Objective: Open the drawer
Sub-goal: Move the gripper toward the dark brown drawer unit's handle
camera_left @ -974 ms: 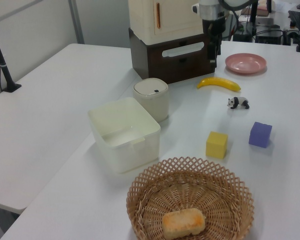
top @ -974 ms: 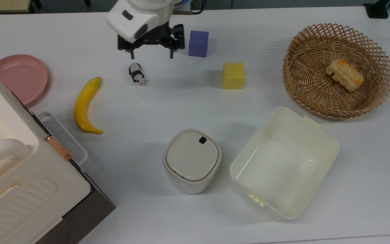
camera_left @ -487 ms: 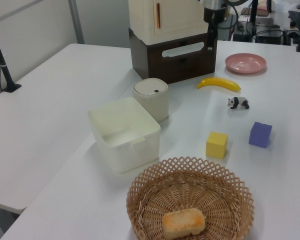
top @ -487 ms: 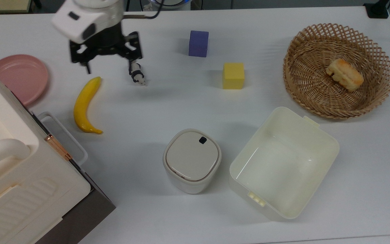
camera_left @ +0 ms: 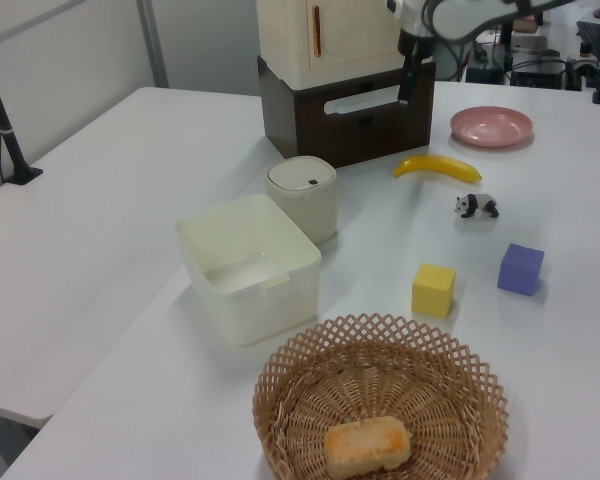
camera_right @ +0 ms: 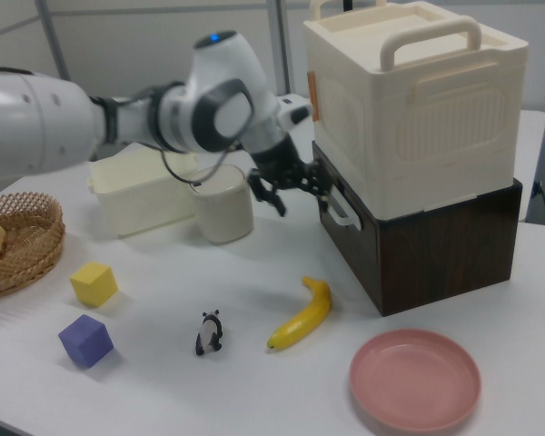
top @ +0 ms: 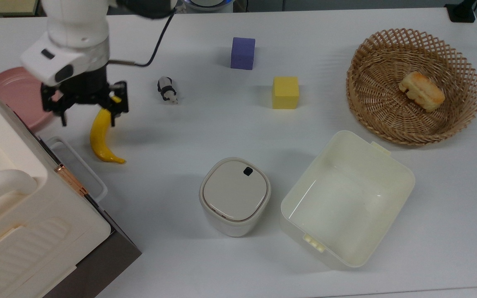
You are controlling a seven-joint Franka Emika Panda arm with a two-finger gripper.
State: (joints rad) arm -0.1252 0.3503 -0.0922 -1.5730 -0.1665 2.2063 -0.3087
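The drawer [camera_right: 409, 259] is a dark brown box under a cream cabinet [camera_right: 409, 100], and it sits shut. Its white loop handle [top: 82, 167] sticks out from the front, also seen as the handle [camera_left: 365, 98] and the handle [camera_right: 342, 209]. My gripper [top: 87, 119] hangs open over the top end of a banana [top: 99, 140], a short way from the handle on the top view's upper side. In the right view the gripper [camera_right: 298, 189] is just left of the handle, apart from it. In the left view the gripper [camera_left: 408, 88] stands before the drawer's right end.
A pink plate [top: 2, 89] lies beside the cabinet. A panda figure [top: 167, 90], a purple cube [top: 242, 53] and a yellow cube [top: 285, 92] stand on the table. A lidded pot [top: 235, 194], a cream bin [top: 404, 182] and a wicker basket [top: 356, 97] holding bread lie to the top view's right.
The arm has swung from the top view's upper middle to the left and down, past the panda, to above the banana near the drawer handle. The fingers stayed open.
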